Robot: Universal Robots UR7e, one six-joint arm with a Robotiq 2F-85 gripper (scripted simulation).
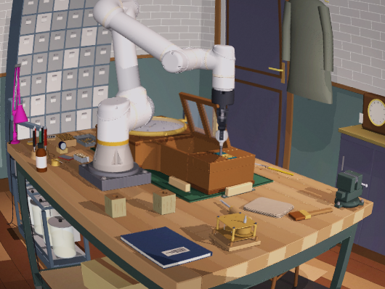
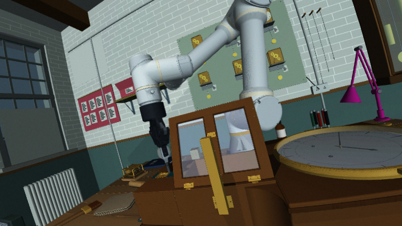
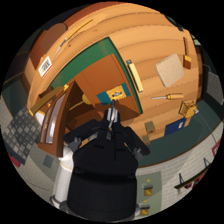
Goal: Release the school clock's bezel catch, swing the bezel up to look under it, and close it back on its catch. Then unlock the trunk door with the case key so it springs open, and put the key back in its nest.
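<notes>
The case key (image 3: 113, 103) is mostly hidden between my fingers; only its dark shank shows, reaching down into the brass lock plate (image 3: 116, 94) on the clock case's trunk (image 1: 214, 165). The key is held in my closed gripper (image 1: 221, 139) (image 3: 113, 114), which stands upright over the lock. The glazed trunk door (image 2: 218, 144) (image 1: 198, 110) stands swung up and open on its hinges. The school clock lies on its back on the green mat. Its brass bezel (image 2: 339, 152) lies flat around the dial (image 1: 158, 126).
The arm's base (image 1: 112, 145) stands left of the case. Two wooden stops (image 1: 238, 188) (image 1: 179, 182) flank the case's near corner. Cubes (image 1: 163, 202), a blue book (image 1: 165, 246), a brass movement (image 1: 236, 228), a screwdriver (image 1: 229, 207), a pad (image 1: 268, 207) and a brush (image 1: 308, 214) lie on the front bench.
</notes>
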